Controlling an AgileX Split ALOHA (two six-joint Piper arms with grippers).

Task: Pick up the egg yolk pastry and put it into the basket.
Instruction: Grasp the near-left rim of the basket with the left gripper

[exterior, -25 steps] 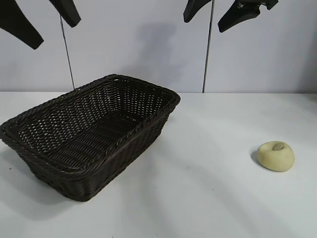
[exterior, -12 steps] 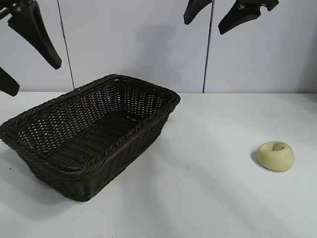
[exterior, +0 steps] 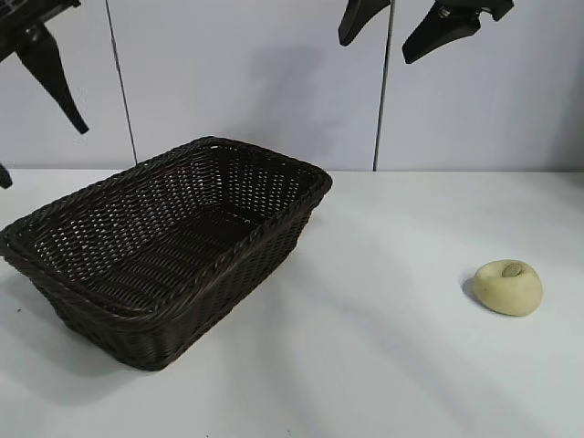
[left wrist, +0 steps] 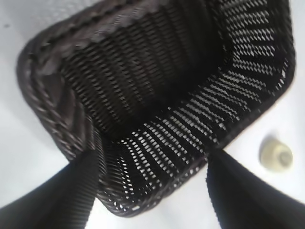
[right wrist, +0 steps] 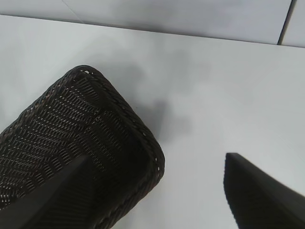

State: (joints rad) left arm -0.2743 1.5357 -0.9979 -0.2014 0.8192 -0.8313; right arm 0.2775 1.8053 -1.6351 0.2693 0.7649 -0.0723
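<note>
One egg yolk pastry (exterior: 508,287), dimple up, far right of basket (exterior: 55,265).

The white table (exterior: 383,365) carries the basket (exterior: 228,265) and the egg yolk pastry (exterior: 508,287).

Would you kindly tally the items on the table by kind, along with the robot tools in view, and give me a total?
Basket: 1, dark brown wicker, nothing in it.
Egg yolk pastry: 1, pale yellow, on the table to the right of the basket, apart from it.
Tools: 2, the left tool and the right tool, both open and raised above the table.
Total: 4.
</note>
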